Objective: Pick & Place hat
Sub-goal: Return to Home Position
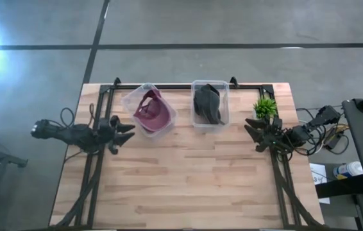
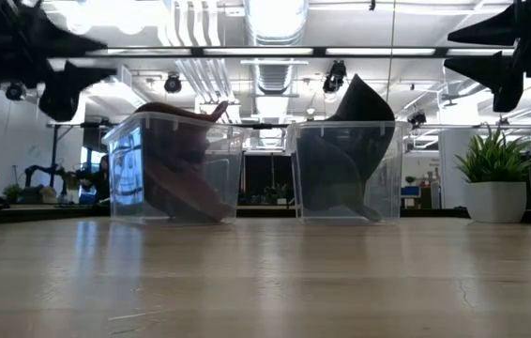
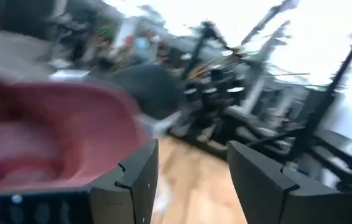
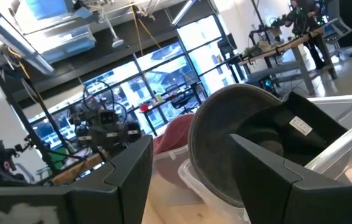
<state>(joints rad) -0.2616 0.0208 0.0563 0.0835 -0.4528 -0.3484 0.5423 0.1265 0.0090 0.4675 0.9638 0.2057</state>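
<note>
A maroon hat (image 1: 152, 110) lies in a clear plastic bin (image 1: 130, 101) at the table's far left; it shows in the low view (image 2: 179, 169) and the left wrist view (image 3: 45, 134). A dark grey hat (image 1: 208, 104) stands in a second clear bin (image 1: 224, 90) to its right, its brim sticking up over the rim (image 2: 359, 99); it also shows in the right wrist view (image 4: 250, 143). My left gripper (image 1: 127, 132) is open and empty beside the maroon hat's bin. My right gripper (image 1: 251, 133) is open and empty, right of the grey hat's bin.
A small green plant in a white pot (image 1: 265, 107) stands at the far right, just behind my right gripper. Black rails (image 1: 98, 128) run along the table's left, right and far edges. Bare wood (image 1: 188, 173) fills the middle and near part.
</note>
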